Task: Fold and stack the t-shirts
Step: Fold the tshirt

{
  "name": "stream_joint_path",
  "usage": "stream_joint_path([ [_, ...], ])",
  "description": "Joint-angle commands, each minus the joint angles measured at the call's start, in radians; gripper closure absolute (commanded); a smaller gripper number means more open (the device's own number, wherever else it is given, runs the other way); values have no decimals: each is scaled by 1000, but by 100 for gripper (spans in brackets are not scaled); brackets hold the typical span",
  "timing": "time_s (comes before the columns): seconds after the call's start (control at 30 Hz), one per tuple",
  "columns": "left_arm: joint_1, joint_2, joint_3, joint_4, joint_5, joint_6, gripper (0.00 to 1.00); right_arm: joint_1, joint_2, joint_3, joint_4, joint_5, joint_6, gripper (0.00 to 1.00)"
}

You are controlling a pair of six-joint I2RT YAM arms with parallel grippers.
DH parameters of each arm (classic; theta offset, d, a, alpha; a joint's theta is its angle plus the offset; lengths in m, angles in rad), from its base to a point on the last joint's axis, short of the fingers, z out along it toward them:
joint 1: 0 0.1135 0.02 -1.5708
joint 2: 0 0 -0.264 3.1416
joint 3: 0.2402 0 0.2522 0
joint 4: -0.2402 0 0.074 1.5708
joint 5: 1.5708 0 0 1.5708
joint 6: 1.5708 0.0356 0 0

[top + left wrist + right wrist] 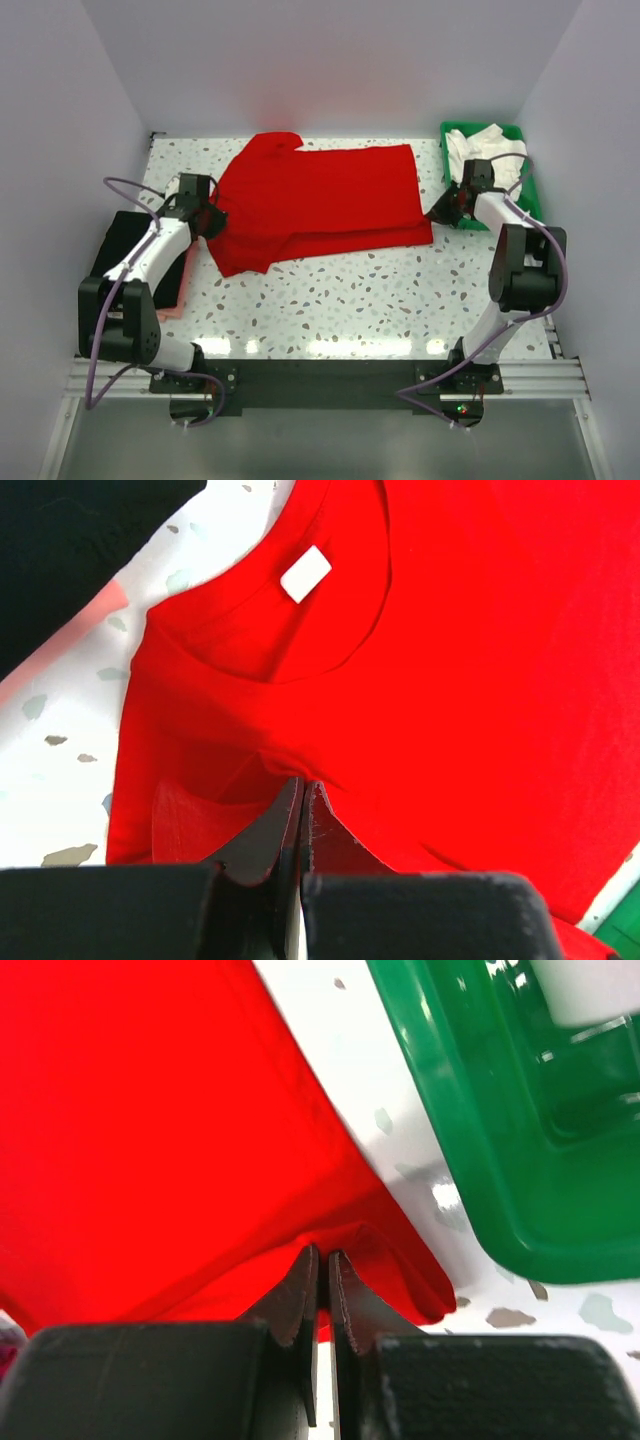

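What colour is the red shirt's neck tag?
White. The small neck label on the red t-shirt shows best in the left wrist view.

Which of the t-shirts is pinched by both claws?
The red t-shirt, spread mid-table: left claw and right claw each pinch an edge. The black one lies far left; the white ones sit in the green tray.

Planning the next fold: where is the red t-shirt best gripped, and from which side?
Pinch the red t-shirt at its two ends: by the collar from the left, at the hem corner near the green tray from the right. It lies flat and spread sideways, so only edges lift; the left hand and right hand pinch there.
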Motion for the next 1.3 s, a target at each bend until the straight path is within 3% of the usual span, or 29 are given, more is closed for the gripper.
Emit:
stream_joint_path([
  [0.0, 0, 37, 56, 46, -33, 16, 100, -7, 29, 56, 21, -16, 14, 100],
  [0.67, 46, 155, 112, 89, -4, 58, 100, -6, 131, 130, 58, -71, 18, 100],
  [0.8, 49, 181, 154, 92, 4, 78, 98, -4, 135, 157, 58, -86, 6, 81],
  [0.83, 51, 183, 170, 87, 7, 85, 95, -4, 132, 164, 58, -95, 0, 76],
  [0.87, 58, 178, 175, 90, 12, 90, 83, -6, 128, 167, 58, -99, -6, 66],
  [0.97, 78, 149, 180, 95, 28, 105, 51, -6, 91, 167, 44, -96, -23, 49],
  [1.07, 81, 88, 154, 92, 29, 110, 36, 3, 42, 141, 27, -61, -40, 45],
  [1.27, 80, -56, 14, 29, -2, 64, 34, 46, -144, -46, 40, 30, -60, 46],
])
